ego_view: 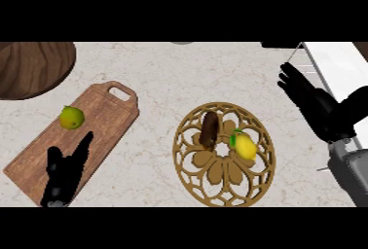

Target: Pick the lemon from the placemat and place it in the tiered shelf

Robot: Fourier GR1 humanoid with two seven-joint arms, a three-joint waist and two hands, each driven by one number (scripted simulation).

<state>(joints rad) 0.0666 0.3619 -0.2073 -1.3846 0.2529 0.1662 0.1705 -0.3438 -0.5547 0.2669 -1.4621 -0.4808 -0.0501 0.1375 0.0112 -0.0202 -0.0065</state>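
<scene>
Lying on the right half of the round openwork placemat, the lemon is seen as a smooth yellow oval with a green leaf at its upper end. A dark brown elongated item, not identifiable, is laid just left of it on the same mat. The right hand is held well apart from the lemon, up and to its right, with fingers straight and slightly spread, nothing gripped. The white tiered shelf is partly seen behind that hand at the right edge. The left hand is rested on a wooden cutting board, fingers straight, below a yellow-green mango. A dark wooden bowl is seen at upper left on the marble counter.
</scene>
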